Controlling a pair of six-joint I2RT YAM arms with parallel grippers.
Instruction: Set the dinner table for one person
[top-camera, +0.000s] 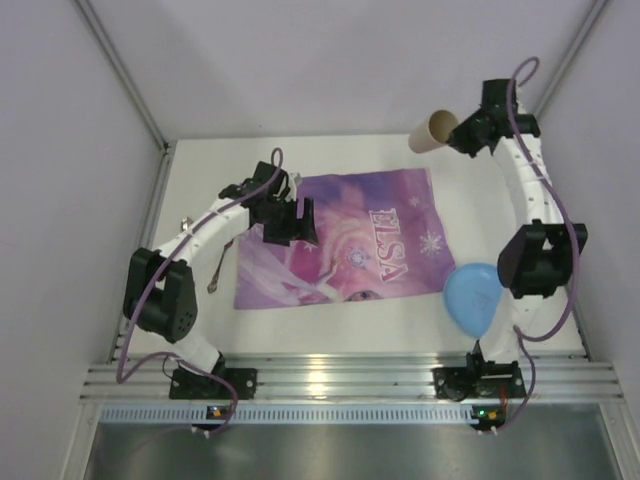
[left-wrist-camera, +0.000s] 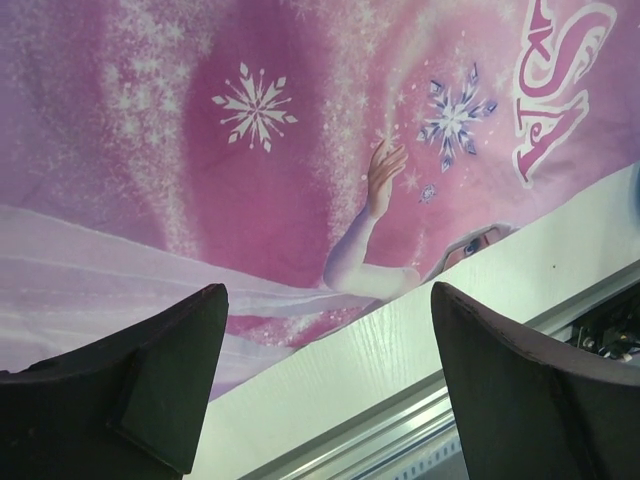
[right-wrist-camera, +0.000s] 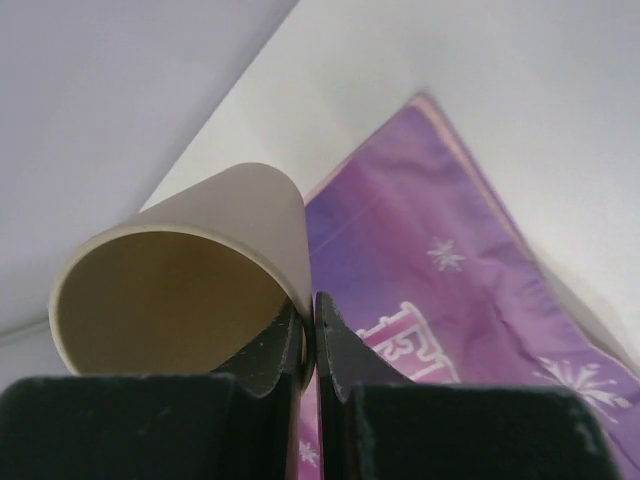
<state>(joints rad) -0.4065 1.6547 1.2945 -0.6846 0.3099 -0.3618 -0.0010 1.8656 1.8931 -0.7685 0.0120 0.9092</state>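
At the far-right corner of the dinner table (top-camera: 330, 335), the R gripper (top-camera: 462, 135) is clamped on the rim of a beige cup (top-camera: 432, 130). In the wrist view one finger sits inside the wall & one outside, w/ almost no gap btwn them. The cup is tipped on its side, mouth toward the wrist cam, just past the far-right corner of the purple ELSA placemat (top-camera: 370, 235). The cup doesn't touch the tabletop. The placemat lies flat approx mid-table, a bit skewed, w/ white surface showing on every side. The L gripper (top-camera: 290, 222) hangs over the mat's left part, jaws spread wide, nothing btwn them. Its wrist view shows the mat print & the table's near white edge. A blue dish (top-camera: 472, 297) sits just beside the mat's near-right corner, partly hidden by the R arm. A thin metal utensil (top-camera: 216, 272) lies left of the mat, beside the L arm; type unclear.
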